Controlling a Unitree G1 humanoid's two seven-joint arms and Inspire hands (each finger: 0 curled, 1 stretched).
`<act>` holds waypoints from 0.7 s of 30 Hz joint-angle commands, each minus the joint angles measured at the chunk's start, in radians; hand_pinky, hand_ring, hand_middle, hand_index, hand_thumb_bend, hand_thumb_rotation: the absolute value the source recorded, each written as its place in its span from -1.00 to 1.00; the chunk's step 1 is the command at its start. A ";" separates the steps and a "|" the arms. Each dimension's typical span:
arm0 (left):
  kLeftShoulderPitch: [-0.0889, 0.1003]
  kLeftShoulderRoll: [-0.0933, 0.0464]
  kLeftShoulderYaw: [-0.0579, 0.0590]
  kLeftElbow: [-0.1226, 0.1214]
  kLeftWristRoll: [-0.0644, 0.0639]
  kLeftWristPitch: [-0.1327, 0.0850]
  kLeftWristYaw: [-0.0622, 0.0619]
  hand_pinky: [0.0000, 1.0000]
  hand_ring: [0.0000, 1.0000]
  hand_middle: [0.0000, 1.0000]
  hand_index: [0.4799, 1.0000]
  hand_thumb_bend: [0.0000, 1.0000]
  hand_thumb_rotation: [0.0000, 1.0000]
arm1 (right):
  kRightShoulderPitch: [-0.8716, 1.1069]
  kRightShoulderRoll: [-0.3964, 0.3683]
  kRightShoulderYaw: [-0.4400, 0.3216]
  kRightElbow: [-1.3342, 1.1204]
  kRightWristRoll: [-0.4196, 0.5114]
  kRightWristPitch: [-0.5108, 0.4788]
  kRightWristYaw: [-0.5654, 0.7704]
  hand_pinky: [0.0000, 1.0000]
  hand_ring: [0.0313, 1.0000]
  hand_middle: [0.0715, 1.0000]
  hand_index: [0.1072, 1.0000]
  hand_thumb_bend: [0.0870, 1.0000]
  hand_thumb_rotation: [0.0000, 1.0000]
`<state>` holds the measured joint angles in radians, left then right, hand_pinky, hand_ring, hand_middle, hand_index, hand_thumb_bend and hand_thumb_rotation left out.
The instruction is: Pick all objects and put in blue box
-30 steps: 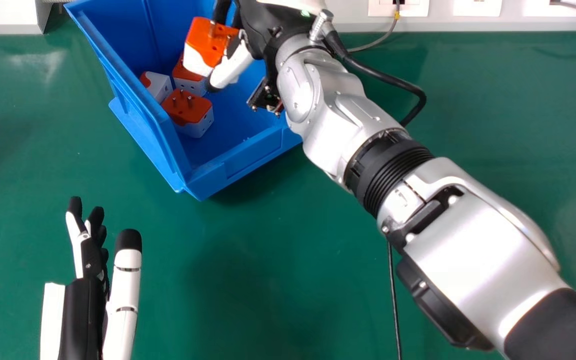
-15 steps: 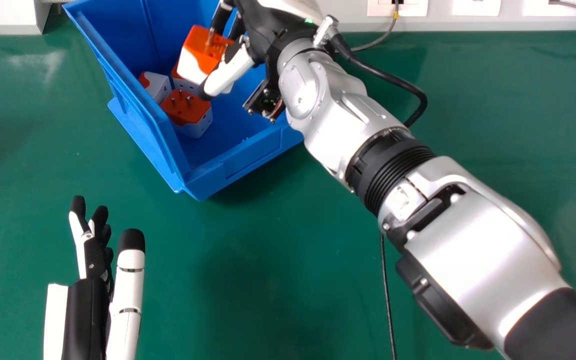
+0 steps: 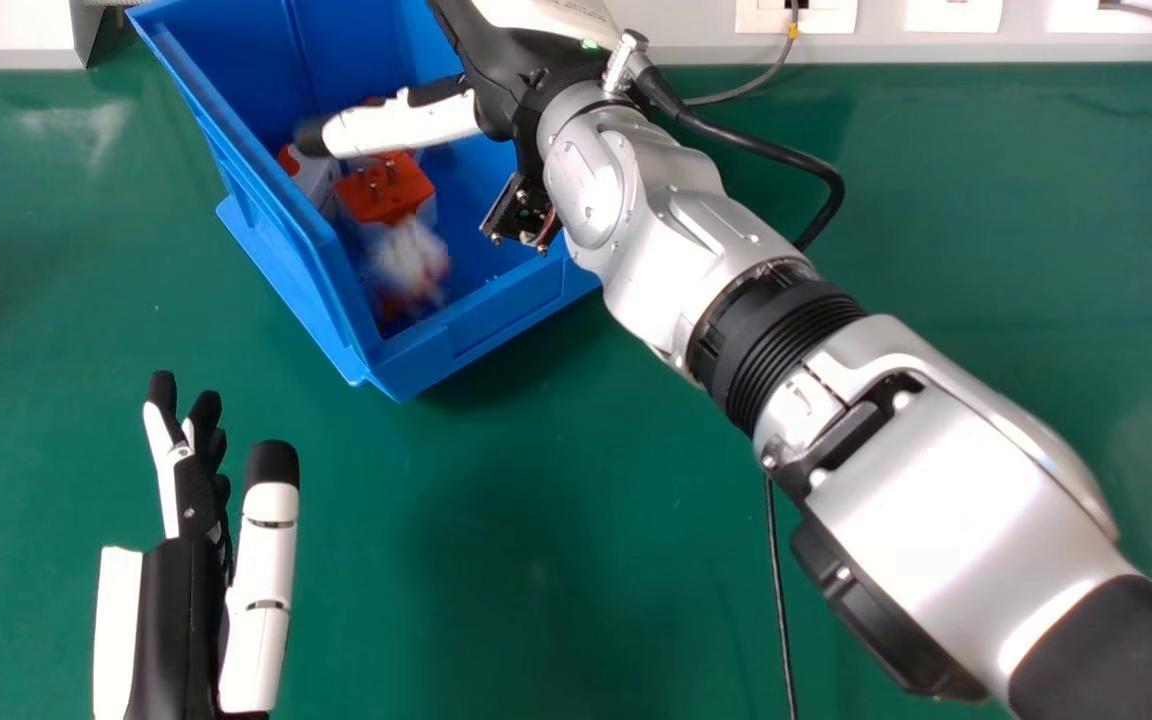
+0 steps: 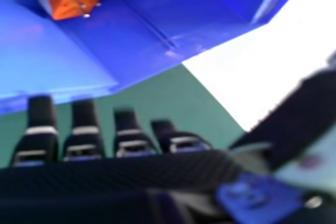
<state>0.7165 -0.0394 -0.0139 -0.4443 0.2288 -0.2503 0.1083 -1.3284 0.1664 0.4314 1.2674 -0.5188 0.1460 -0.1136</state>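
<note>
Over the blue box [image 3: 526, 305] my right hand [image 3: 406, 122] is open, its thumb stretched out and nothing held. Inside the box lie an orange and white plug adapter [image 3: 386, 190], a mostly white one [image 3: 314, 172] at the left wall, and a blurred one [image 3: 408, 262] near the front wall. The thumb partly covers the contents. In the right hand view, my right hand [image 4: 105, 174] has straight fingers, with adapters [image 4: 79, 1] in the blue box [image 4: 131, 35] beyond. My left hand [image 3: 181, 510] is open above the table, in front of the box.
The green table [image 3: 556, 520] extends around the box. A white wall strip with sockets [image 3: 796, 15] runs along the back. A black cable [image 3: 781, 600] hangs below the right forearm, and another loops beside the wrist.
My right hand has opened and let go of the orange and white adapter, and its thumb has swung left. A blurred adapter now shows near the box's front wall. My left hand has shifted slightly forward.
</note>
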 commanded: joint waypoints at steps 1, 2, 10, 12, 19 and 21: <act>-0.008 0.005 0.002 -0.004 0.040 0.002 0.019 1.00 1.00 1.00 1.00 0.03 1.00 | -0.031 0.020 -0.007 -0.017 0.001 0.006 -0.019 0.73 1.00 1.00 1.00 0.57 0.66; -0.011 0.005 0.002 -0.003 0.052 0.005 0.025 1.00 1.00 1.00 1.00 0.03 1.00 | -0.031 0.021 -0.007 -0.016 0.000 0.008 -0.020 0.73 1.00 1.00 1.00 0.57 0.66; -0.037 0.012 0.000 0.002 0.081 0.027 0.037 1.00 1.00 1.00 1.00 -0.04 1.00 | -0.019 0.021 -0.010 -0.024 0.002 0.007 -0.031 0.68 1.00 1.00 1.00 0.53 0.65; -0.044 0.012 0.001 0.004 0.079 0.033 0.038 1.00 1.00 1.00 1.00 -0.05 1.00 | -0.016 0.019 -0.016 -0.025 0.008 0.002 -0.033 0.67 1.00 1.00 1.00 0.52 0.65; -0.073 0.019 0.017 0.016 0.059 0.047 0.033 1.00 1.00 1.00 1.00 -0.07 1.00 | 0.003 0.015 -0.045 -0.057 0.031 -0.011 -0.051 0.71 1.00 1.00 1.00 0.44 0.62; -0.081 0.023 0.024 0.018 0.058 0.053 0.032 1.00 1.00 1.00 1.00 -0.08 1.00 | 0.037 0.007 -0.067 -0.108 0.049 -0.028 -0.073 0.73 1.00 1.00 1.00 0.38 0.59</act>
<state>0.6410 -0.0222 0.0043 -0.4198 0.2918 -0.1969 0.1376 -1.2990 0.1651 0.3828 1.2129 -0.4798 0.1436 -0.1522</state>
